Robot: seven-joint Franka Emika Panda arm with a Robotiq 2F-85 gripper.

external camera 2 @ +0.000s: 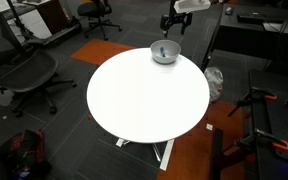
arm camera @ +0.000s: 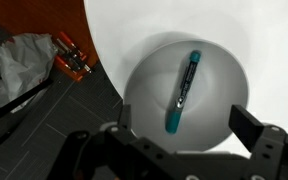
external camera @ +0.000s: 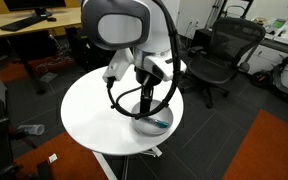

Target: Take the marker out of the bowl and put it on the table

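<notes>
The silvery-grey bowl sits near the edge of the round white table. It also shows in both exterior views. The dark marker with a teal end lies slanted inside the bowl; it shows as a small teal streak in both exterior views. My gripper hangs open right above the bowl, its fingers wide apart on either side, touching nothing. In an exterior view the gripper hovers over the bowl.
Black office chairs stand around the table. A light-wood desk is at the back. Orange carpet and a crumpled bag lie on the floor beside the table.
</notes>
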